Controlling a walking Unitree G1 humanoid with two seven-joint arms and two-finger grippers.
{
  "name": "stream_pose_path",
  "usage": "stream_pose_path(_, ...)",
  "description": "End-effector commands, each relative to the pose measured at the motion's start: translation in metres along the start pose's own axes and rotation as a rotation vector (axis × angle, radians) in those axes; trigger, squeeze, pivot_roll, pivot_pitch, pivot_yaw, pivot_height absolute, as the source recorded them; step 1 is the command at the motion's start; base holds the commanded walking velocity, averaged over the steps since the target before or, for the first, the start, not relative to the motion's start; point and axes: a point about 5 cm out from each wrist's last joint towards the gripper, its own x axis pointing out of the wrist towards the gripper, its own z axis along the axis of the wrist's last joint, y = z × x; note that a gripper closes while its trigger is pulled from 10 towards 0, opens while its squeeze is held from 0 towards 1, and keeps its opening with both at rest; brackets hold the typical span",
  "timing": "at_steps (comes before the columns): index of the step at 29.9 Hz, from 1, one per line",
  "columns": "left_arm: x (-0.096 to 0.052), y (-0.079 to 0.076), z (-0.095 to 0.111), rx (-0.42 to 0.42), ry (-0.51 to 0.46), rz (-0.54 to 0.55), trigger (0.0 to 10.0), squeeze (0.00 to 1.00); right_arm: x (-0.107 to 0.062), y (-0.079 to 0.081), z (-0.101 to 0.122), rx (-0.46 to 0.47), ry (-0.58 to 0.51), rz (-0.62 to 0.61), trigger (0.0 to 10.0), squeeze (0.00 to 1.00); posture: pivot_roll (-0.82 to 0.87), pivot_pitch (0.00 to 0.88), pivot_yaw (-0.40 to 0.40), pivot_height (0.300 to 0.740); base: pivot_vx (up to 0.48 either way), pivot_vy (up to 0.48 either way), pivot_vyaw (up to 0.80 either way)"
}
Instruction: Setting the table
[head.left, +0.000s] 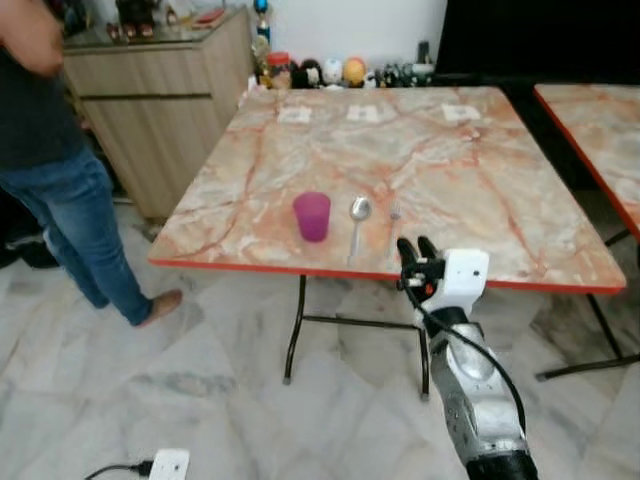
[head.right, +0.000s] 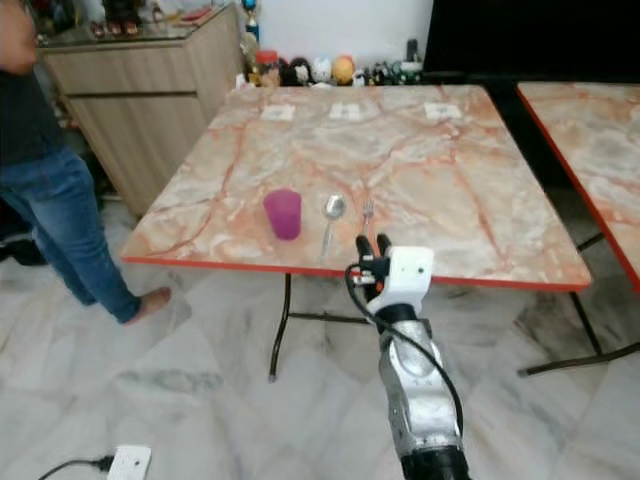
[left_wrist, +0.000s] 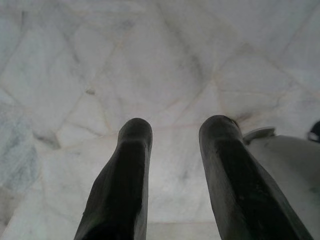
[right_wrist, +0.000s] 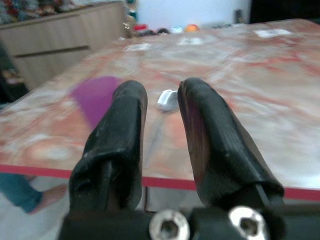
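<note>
Head views: the thin metal fork (head.left: 394, 222) is hard to make out beside the silver spoon (head.left: 357, 222) and purple plastic cup (head.left: 312, 216) near the orange marble table's (head.left: 480, 190) front edge. The right gripper (head.left: 417, 247), slightly parted and empty, hovers there. A person's jeans-clad legs (head.left: 75, 225) are cut off.

Left wrist view: the left gripper (left_wrist: 175, 127), spread and empty, hangs over pale marble floor (left_wrist: 100, 60).

Right wrist view: blurred cup and spoon beyond the black fingers (right_wrist: 120, 135).

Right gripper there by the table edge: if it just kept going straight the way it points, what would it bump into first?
Probably the toys or the wall at the back: the right gripper, empty and slightly open, is aimed over the spoon on the table. The purple cup sits off to the side. Depth is uncertain.
</note>
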Motion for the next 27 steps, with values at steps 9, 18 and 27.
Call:
stream_pose_path(9,-0.0009,-0.0008,-0.0043,-0.010,0.012,-0.013,10.0,0.00,0.0021,-0.0010,0.0036,-0.013,-0.013,0.002,10.0,0.00,-0.11,0.000,0.047,0.740,0.000,0.000,0.00)
stream_pose_path(18,-0.0015,-0.0013,-0.0073,-0.011,0.023,-0.015,10.0,0.00,0.0010,-0.0015,0.0037,-0.014,-0.014,0.001,10.0,0.00,-0.11,0.000,0.044,0.740,0.000,0.000,0.00)
stream_pose_path(27,-0.0017,-0.0023,-0.0082,-0.012,0.026,-0.015,10.0,0.00,0.0012,-0.0019,0.0051,-0.014,-0.022,-0.001,10.0,0.00,-0.11,0.000,0.043,0.740,0.000,0.000,0.00)
